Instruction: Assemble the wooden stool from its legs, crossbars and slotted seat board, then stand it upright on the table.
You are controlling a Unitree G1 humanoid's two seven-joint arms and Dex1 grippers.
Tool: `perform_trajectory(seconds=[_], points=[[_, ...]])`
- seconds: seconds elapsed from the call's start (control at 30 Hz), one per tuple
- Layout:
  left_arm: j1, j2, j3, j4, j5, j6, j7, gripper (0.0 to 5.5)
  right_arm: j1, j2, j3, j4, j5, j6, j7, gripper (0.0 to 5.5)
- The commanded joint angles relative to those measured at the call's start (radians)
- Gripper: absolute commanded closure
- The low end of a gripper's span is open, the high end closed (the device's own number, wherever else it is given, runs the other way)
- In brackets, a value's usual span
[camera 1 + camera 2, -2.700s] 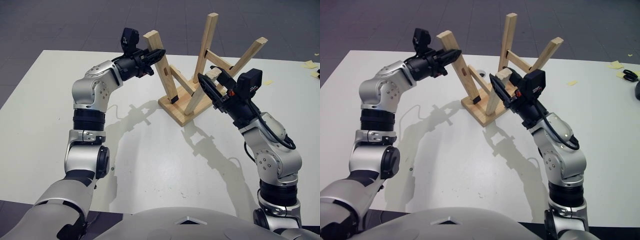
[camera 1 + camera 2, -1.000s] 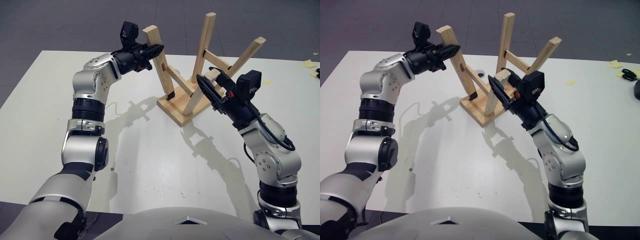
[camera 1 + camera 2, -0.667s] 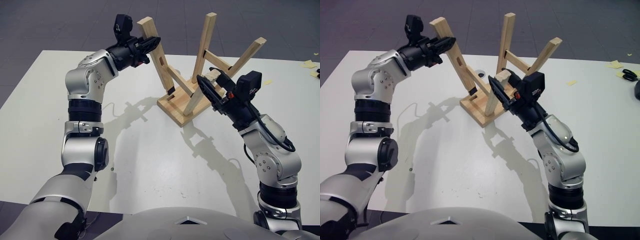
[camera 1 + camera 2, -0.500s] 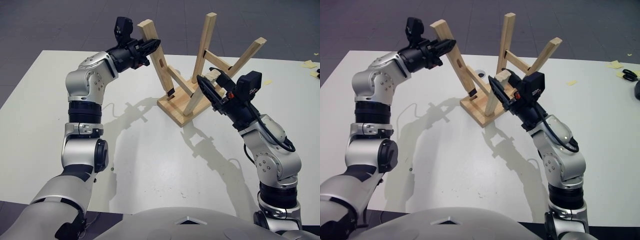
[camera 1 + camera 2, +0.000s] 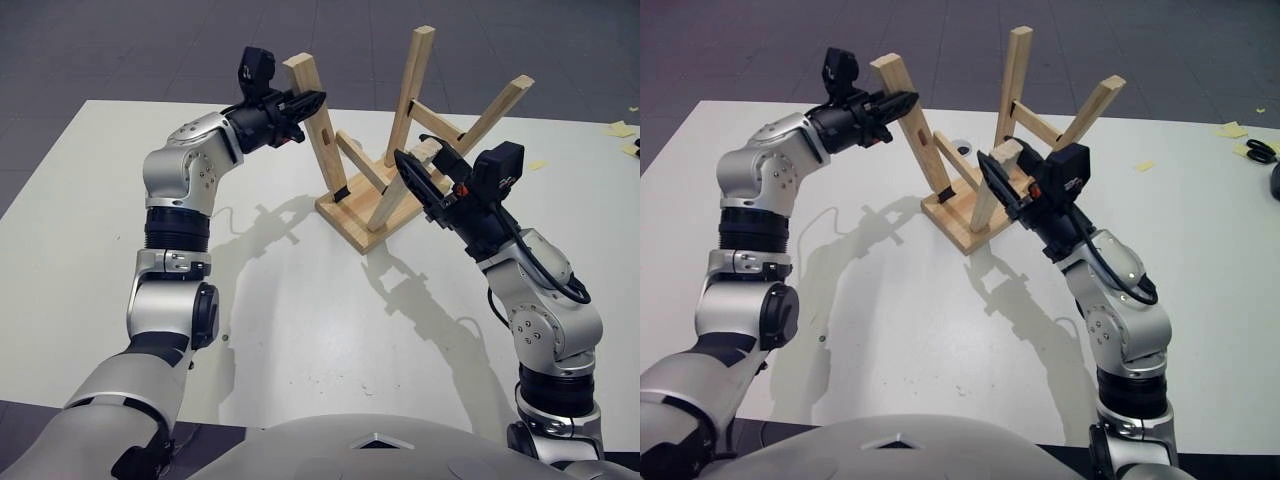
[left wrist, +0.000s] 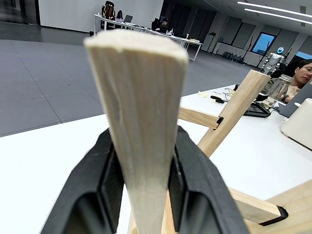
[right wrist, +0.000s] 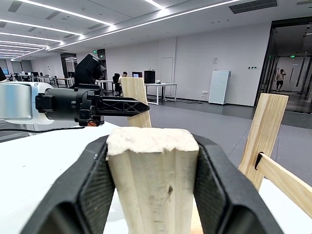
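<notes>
You can't see the sides of the near leg point(image 5: 392, 198) where the right gripper point(image 5: 418, 152) pinches it, nor of the left leg point(image 5: 325, 140) inside the left gripper point(image 5: 312, 100), and the dark thing point(image 5: 1274, 180) at the far right is cut off.

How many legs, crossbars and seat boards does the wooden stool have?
legs: 4
crossbars: 2 that show
seat board: 1
Total: 7 wooden pieces
</notes>
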Motion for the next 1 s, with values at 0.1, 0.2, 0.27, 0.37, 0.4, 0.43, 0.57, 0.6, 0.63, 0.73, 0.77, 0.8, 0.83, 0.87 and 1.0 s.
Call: perform_trajectory(seconds=[0.1,0.2,0.27,0.37,0.4,0.43,0.57,0.6,0.63,0.73,0.77,0.8,0.83,0.87,1.0], points=[[-0.037,-0.018,-0.014,0.020,-0.007,-0.012,-0.036,4.46,0.012,0.006,0.015,0.015,-0.003,0.025,-0.004,3.37],[-0.032,-0.019,-0.026,0.020,0.000,-0.012,-0.040,4.46,0.012,0.006,0.016,0.016,-0.003,0.024,-0.006,3.37],[-0.026,-0.017,-0.032,0.022,0.006,-0.019,-0.046,4.46,0.012,0.007,0.017,0.016,-0.003,0.022,-0.007,3.37],[-0.017,-0.010,-0.052,0.035,0.029,-0.038,-0.062,4.46,0.012,0.008,0.017,0.016,-0.004,0.020,-0.008,3.37],[-0.011,-0.005,-0.065,0.036,0.041,-0.047,-0.070,4.46,0.012,0.008,0.017,0.016,-0.004,0.020,-0.009,3.37],[-0.007,-0.002,-0.075,0.036,0.049,-0.054,-0.077,4.46,0.011,0.008,0.017,0.016,-0.004,0.019,-0.009,3.37],[0.002,0.011,-0.103,0.048,0.077,-0.083,-0.088,4.46,0.009,0.009,0.017,0.016,-0.003,0.018,-0.011,3.37],[0.006,0.017,-0.116,0.051,0.090,-0.097,-0.093,4.46,0.008,0.009,0.017,0.016,-0.003,0.019,-0.012,3.37],[0.009,0.018,-0.120,0.053,0.094,-0.103,-0.093,4.46,0.008,0.009,0.017,0.015,-0.003,0.019,-0.012,3.37],[0.001,0.020,-0.121,0.078,0.098,-0.124,-0.088,4.46,0.007,0.008,0.017,0.014,-0.002,0.019,-0.012,3.37],[-0.003,0.022,-0.123,0.091,0.106,-0.137,-0.085,4.46,0.007,0.007,0.016,0.014,-0.003,0.019,-0.012,3.37],[-0.007,0.024,-0.125,0.109,0.115,-0.152,-0.080,4.46,0.006,0.007,0.016,0.015,-0.002,0.019,-0.012,3.37],[-0.010,0.026,-0.126,0.126,0.122,-0.166,-0.078,4.46,0.006,0.006,0.016,0.015,-0.002,0.019,-0.012,3.37],[-0.014,0.027,-0.124,0.139,0.123,-0.174,-0.073,4.46,0.006,0.006,0.017,0.015,-0.003,0.019,-0.013,3.37],[-0.038,0.018,-0.087,0.157,0.080,-0.158,-0.060,4.46,0.006,0.005,0.016,0.016,0.000,0.020,-0.013,3.37]])
